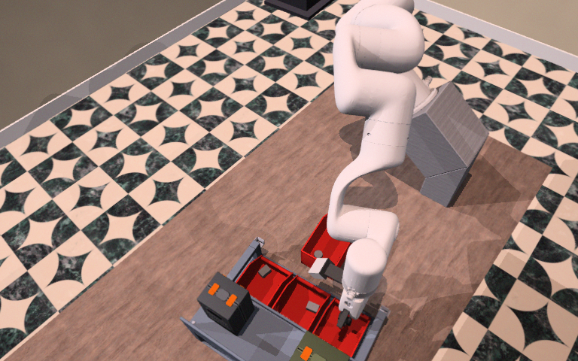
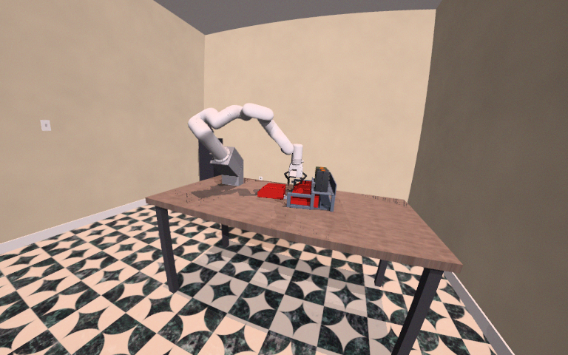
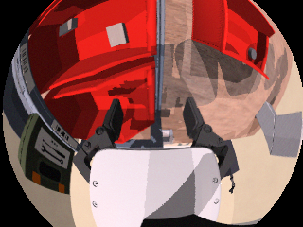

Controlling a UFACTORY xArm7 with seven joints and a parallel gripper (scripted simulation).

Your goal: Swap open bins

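The empty red bin sits in the shelf's end place, beside the green case. The shelf has its front lip facing the arm's base. My gripper points down, open, at the front of the empty bin. Its fingers straddle the lip line in the wrist view, one over the bin, one on the table side; contact cannot be told. The other red bin stands on the table in front of the shelf, a round grey part in it.
Two more red bins stand on the shelf beside the empty one, each with a grey block. A black case and a green case stand on the board above the bins' rear ends.
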